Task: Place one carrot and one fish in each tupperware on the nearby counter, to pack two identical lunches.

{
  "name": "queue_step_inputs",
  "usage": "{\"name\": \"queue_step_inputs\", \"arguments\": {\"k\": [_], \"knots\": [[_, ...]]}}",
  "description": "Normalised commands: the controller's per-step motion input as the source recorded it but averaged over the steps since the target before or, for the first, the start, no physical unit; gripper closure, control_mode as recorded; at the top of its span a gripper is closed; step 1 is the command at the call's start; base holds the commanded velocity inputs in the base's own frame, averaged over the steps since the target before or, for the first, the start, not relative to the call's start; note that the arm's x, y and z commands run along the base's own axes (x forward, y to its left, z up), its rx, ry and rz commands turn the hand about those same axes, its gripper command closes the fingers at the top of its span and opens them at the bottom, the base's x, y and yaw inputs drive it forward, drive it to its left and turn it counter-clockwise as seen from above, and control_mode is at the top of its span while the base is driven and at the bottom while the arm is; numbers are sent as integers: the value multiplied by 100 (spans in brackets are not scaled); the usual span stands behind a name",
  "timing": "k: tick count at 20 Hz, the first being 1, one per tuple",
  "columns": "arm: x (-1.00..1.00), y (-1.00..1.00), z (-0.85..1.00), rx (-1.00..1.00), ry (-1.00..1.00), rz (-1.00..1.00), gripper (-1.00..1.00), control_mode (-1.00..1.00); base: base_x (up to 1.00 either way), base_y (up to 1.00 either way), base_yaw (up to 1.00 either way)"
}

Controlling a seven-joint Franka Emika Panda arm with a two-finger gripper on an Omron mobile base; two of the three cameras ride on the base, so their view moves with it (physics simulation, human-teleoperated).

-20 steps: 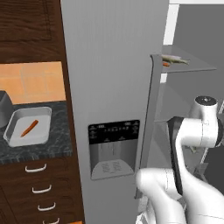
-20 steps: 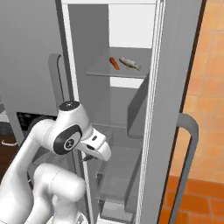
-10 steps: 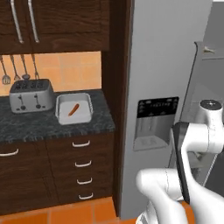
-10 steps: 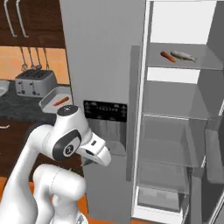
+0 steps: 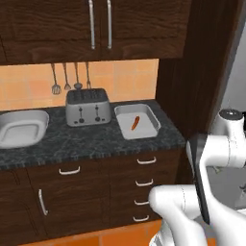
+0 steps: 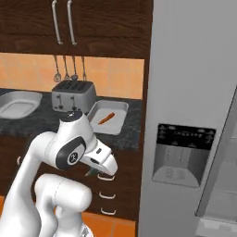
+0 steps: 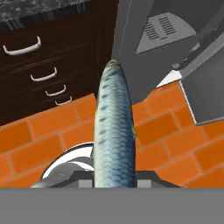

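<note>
Silvery-blue and scaled, the fish (image 7: pixel 112 127) runs lengthwise up the middle of the hand view, its near end down between the fingertips, so the gripper (image 7: pixel 113 179) is closed on it; the finger tips show on either side of its body. Beneath it lies orange brick-patterned floor (image 7: pixel 39 131), with dark wood drawers (image 7: pixel 57 48) and their curved silver handles to one side and the grey fridge (image 6: pixel 194 92) base to the other.

Compared with half a second ago, both base views have swung further toward the kitchen units: that is the base turning, not the things moving. The fridge shelves seen earlier are now out of frame, and a second tub has come into sight at the left.

On the speckled black-grey stone counter (image 5: pixel 86 141), the rectangular tupperware (image 5: pixel 146 129) holds one orange carrot (image 5: pixel 135 123), lying slanted near its middle. Just beside it to the left stands the silver slotted toaster (image 5: pixel 87 106). Well apart at the far left sits the more oval tupperware (image 5: pixel 22 129), smooth, light grey, round-rimmed, with nothing showing inside.

Behind, metal utensils (image 5: pixel 67 77) hang against orange tiles under dark wood cabinets (image 5: pixel 96 24) with long silver handles.
</note>
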Motion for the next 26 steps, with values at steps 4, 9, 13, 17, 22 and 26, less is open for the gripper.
{"name": "queue_step_inputs", "arguments": {"k": [4,9,13,17,22,26], "knots": [[0,0,0,0,0,0,100,100,83,87,0],[14,1,13,0,-3,0,100,-100,41,23,0],[64,-16,27,0,-18,0,100,-100,0,0,0],[100,-4,16,0,-14,1,100,-100,0,0,0],[100,-1,-2,0,-2,3,100,-100,0,0,0],[100,-5,-39,2,7,0,100,-100,0,0,0]]}}
